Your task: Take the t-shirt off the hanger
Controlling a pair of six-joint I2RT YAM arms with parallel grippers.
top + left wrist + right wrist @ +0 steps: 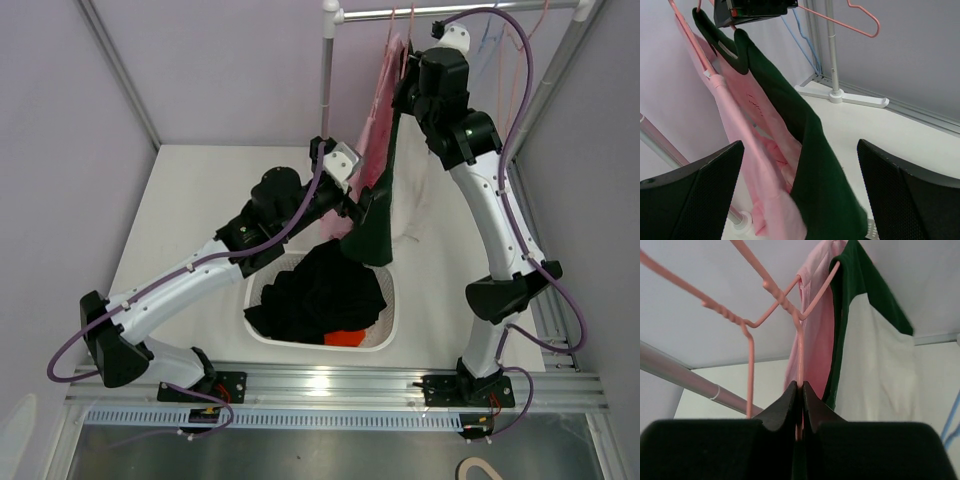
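A dark green t-shirt (378,215) hangs on a pink wire hanger (801,335) from the rack's rail (460,10), beside a pink t-shirt (378,120). My right gripper (801,385) is shut on the hanger's wire just below its twisted neck, up by the rail (405,85). My left gripper (362,205) is open at the green shirt's lower part. In the left wrist view the green shirt (815,165) hangs between the two spread fingers (695,195), with the pink shirt (745,150) to its left. Whether the pads touch the cloth is not visible.
A white basket (392,300) holding dark clothes and something orange stands below the shirts. Part of the green shirt is white. More empty hangers (860,25) hang on the rail. The rack's upright pole (327,80) stands left of the shirts.
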